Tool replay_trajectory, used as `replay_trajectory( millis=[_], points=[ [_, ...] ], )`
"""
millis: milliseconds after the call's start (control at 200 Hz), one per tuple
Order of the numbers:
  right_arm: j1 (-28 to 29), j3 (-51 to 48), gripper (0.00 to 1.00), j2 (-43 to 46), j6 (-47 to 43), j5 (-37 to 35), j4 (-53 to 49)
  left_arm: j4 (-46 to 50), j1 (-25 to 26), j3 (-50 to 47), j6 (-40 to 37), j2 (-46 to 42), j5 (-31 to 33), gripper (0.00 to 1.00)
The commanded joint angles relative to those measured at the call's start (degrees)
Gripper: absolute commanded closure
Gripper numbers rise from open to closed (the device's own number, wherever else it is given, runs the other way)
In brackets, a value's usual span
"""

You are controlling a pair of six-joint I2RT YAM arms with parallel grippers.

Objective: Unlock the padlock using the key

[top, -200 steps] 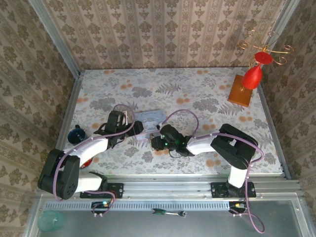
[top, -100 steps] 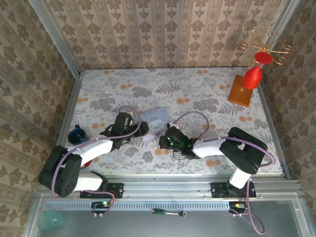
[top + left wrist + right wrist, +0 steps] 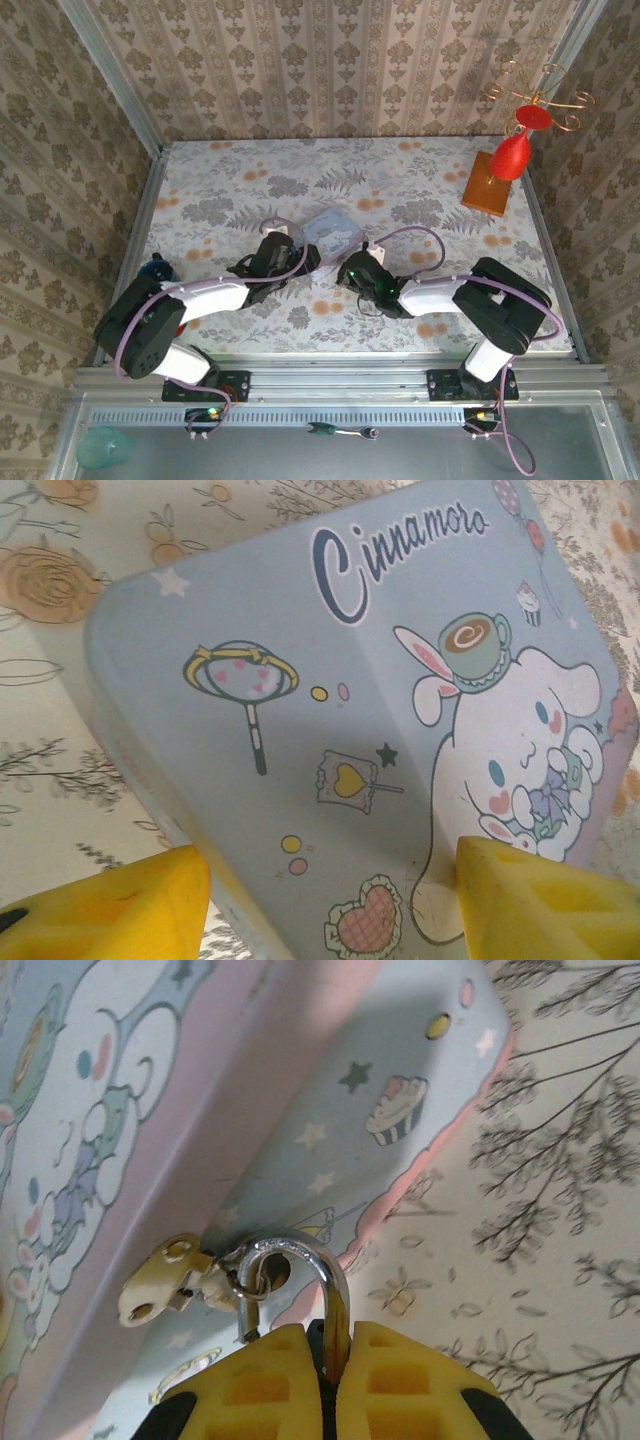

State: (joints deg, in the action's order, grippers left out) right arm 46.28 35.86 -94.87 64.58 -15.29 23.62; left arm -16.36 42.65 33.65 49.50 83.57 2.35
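Moved: the tin box [image 3: 335, 228] has slid right and a little farther back on the table [image 3: 450, 180] since a second ago, turning as it went. The left gripper [image 3: 303, 262] and right gripper [image 3: 358, 268] have travelled with it.
Left gripper: the jaws are spread, with the yellow fingers [image 3: 100, 905] bracketing the near corner of the tin's lid. I cannot tell whether the pads touch it.
Right gripper: clenched on the padlock [image 3: 300, 1247], whose dark body is pinched between the yellow fingers [image 3: 400, 1385]. Just the shackle stands clear.
Padlock: it hangs at the tin's near right edge, its shackle threaded through the ring of the small cream hasp [image 3: 165, 1285].
Key: the lock body is buried in the grip, so I cannot tell whether a key sits in it.
Risk, tin drags: the tin looks light and the left jaws are not clamped on it. Any pull or twist on the lock is likely to haul the whole tin along.
Risk, hasp bends: the hasp looks thin, so turning the lock against it could lever it out of shape.
Risk, keyhole blocked: with the right fingers wrapped around the body, the keyway may be covered. A key would then have no way in without a regrip, and the lock could swing free while that is done.
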Motion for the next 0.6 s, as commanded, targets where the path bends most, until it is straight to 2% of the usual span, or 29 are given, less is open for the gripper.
replay_trajectory(
  millis=[0, 355, 595],
  points=[
    [-1.49, 0.51, 1.00, -0.65, 3.68, -3.85, 5.05, 8.99, 2.70, -1.33, -0.07, 3.54, -2.37, 0.36],
    [-6.22, 2.20, 1.00, 0.95, 10.80, -5.98, -0.37, 11.23, 2.97, -0.19, -0.05, 4.23, -0.99, 0.36],
    [-6.02, 4.25, 1.00, -0.62, 11.07, -4.12, 1.46, 10.33, 3.04, 1.15, -0.10, 4.96, -2.11, 0.36]
  ],
)
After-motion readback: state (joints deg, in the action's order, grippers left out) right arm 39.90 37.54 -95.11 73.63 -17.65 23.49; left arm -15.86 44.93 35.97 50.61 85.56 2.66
